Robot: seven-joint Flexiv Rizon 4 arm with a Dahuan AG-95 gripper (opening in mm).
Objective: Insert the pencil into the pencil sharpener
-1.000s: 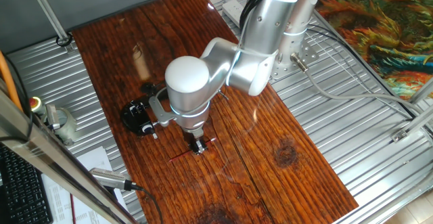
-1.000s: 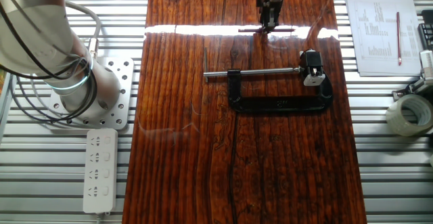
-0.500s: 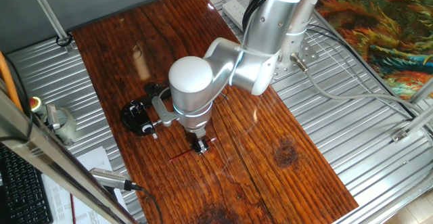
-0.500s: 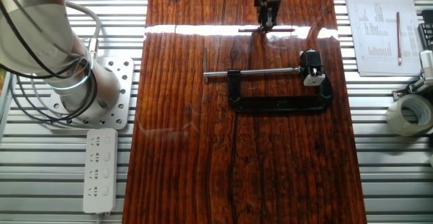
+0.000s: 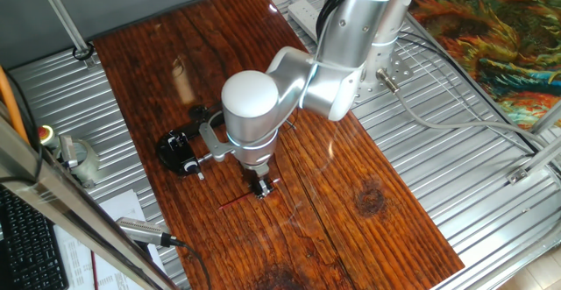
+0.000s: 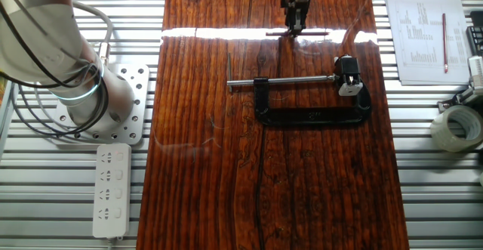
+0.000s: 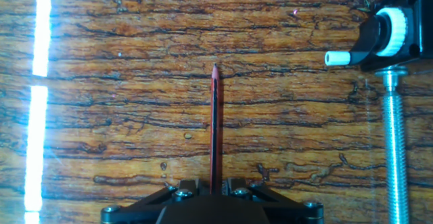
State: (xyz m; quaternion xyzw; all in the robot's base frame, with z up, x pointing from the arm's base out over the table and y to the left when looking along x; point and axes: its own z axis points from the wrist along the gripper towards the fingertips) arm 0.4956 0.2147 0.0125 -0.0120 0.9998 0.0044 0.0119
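Here the gripper [image 7: 214, 187] is closed narrowly on the pencil [image 7: 214, 126], which points straight out from between the fingers, its sharpened tip away from the hand, over the wooden table [image 7: 122, 116]. In one fixed view the gripper [image 5: 260, 187] sits low over the board with the red pencil [image 5: 248, 195] roughly level. The pencil sharpener [image 6: 346, 75] is held in the black clamp [image 6: 313, 114], near the gripper [image 6: 295, 28] but apart from it.
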